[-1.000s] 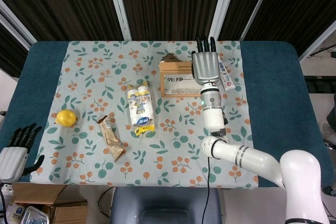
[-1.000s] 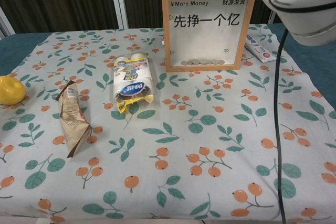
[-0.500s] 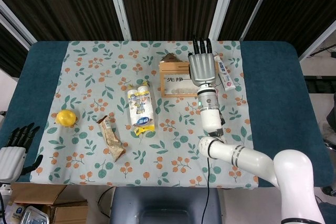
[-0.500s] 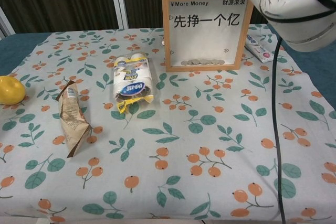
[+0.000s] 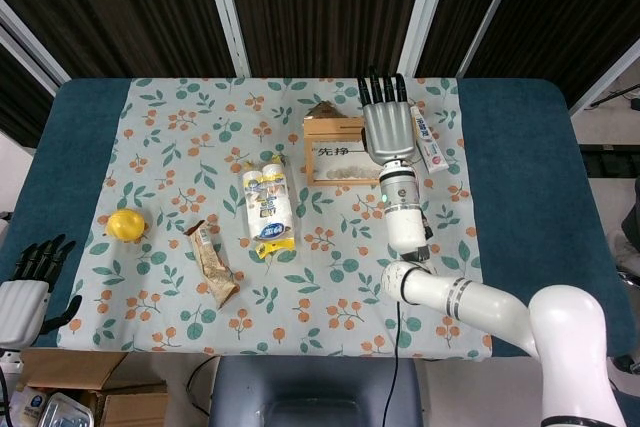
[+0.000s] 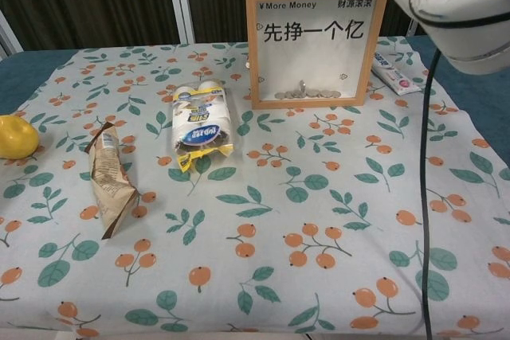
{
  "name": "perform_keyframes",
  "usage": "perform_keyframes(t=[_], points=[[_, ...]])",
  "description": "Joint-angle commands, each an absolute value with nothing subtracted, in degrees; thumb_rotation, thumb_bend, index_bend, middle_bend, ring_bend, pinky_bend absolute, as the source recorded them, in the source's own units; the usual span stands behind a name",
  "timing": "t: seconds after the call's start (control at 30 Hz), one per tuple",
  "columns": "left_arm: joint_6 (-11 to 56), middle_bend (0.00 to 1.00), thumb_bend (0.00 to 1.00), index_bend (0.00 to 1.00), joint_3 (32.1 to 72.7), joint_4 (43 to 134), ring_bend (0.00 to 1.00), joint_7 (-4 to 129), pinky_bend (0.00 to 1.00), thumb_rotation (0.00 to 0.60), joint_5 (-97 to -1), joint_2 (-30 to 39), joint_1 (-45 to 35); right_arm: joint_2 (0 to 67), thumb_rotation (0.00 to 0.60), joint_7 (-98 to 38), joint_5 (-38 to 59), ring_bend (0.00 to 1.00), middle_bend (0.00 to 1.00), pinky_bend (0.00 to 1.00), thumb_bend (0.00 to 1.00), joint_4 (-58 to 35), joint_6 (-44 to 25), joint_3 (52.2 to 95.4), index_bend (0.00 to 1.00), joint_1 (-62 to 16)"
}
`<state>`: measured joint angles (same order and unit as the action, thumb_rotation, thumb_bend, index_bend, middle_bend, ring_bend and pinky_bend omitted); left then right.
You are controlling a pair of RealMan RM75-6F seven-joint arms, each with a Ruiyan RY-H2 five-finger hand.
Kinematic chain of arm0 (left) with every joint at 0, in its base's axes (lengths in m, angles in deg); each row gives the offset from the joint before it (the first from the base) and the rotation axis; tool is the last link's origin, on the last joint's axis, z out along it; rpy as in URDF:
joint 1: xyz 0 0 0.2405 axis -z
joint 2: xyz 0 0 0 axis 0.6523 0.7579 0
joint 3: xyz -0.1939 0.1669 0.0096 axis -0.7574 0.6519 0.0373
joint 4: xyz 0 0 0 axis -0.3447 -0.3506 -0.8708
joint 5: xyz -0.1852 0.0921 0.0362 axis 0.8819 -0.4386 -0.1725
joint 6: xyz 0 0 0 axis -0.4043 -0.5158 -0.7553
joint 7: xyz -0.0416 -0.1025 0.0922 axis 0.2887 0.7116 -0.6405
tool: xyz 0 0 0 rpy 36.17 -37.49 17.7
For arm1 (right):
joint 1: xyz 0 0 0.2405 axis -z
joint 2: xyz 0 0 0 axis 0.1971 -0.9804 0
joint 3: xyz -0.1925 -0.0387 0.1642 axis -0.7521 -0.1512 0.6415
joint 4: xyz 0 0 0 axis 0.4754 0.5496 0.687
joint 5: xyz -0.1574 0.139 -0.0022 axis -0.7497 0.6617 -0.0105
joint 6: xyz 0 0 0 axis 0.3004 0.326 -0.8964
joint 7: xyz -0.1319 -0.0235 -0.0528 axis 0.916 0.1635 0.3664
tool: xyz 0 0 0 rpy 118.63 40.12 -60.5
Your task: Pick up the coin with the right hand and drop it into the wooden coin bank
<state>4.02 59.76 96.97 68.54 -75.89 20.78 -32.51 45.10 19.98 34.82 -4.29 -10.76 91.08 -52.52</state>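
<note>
— Dark curtain panels hang behind the tabletop [image 5: 520, 147], which carries a cloth [image 6: 335, 220] printed with leaves and orange fruit. Where is the coin?

— One coin [image 6: 301, 86] stands on edge inside the wooden coin bank [image 6: 315, 41], above the row of coins lying along the bottom, behind the clear front.

— And the right robot hand [image 5: 386, 119]?

— Just above the bank's top right edge, fingers stretched out straight and flat, holding nothing.

— The left robot hand [image 5: 30, 285]?

— Over the near left corner of the tabletop, fingers spread, nothing in it.

— What else lies on the cloth?

— A lemon [image 5: 126, 224] at the left, a brown snack wrapper [image 6: 107, 178], a pack of tissue rolls [image 6: 199, 123], and a toothpaste tube [image 5: 427, 143] just right of the bank.
</note>
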Motion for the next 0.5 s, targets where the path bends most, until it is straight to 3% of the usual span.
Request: perform_keyframes(t=[0.03, 0.13, 0.23, 0.37, 0.5], points=[[3.7, 0.0, 0.36, 0.0, 59.8, 97.4, 0.0, 68.3, 0.0, 0.6, -76.1, 20.9, -32.6, 38.0, 0.6, 14.1, 28.8, 0.0, 0.04, 0.0, 0.54, -14.4, -16.6, 89.4, 0.0, -45.7], [3.5, 0.0, 0.36, 0.0, 59.8, 98.2, 0.0, 67.6, 0.0, 0.6, -76.4, 21.4, -32.6, 29.8, 0.6, 6.7, 20.4, 0.0, 0.02, 0.0, 0.53, -25.4, -23.4, 84.5, 0.0, -35.9], [3.3, 0.0, 0.36, 0.0, 59.8, 99.3, 0.0, 66.5, 0.0, 0.6, -76.8, 21.8, -32.4, 23.6, 0.6, 0.1, 12.9, 0.0, 0.01, 0.0, 0.5, -30.0, -28.8, 78.1, 0.0, -26.9], [2.9, 0.0, 0.36, 0.0, 59.5, 101.0, 0.0, 64.3, 0.0, 0.6, -77.2, 22.0, -32.2, 18.6, 0.6, -11.9, 5.0, 0.0, 0.0, 0.0, 0.42, -28.2, -34.4, 68.5, 0.0, -14.6], [2.4, 0.0, 0.36, 0.0, 59.1, 101.8, 0.0, 62.6, 0.0, 0.6, -77.4, 21.7, -32.1, 17.9, 0.6, -19.8, 3.1, 0.0, 0.0, 0.0, 0.38, -24.1, -36.0, 62.8, 0.0, -6.4]])
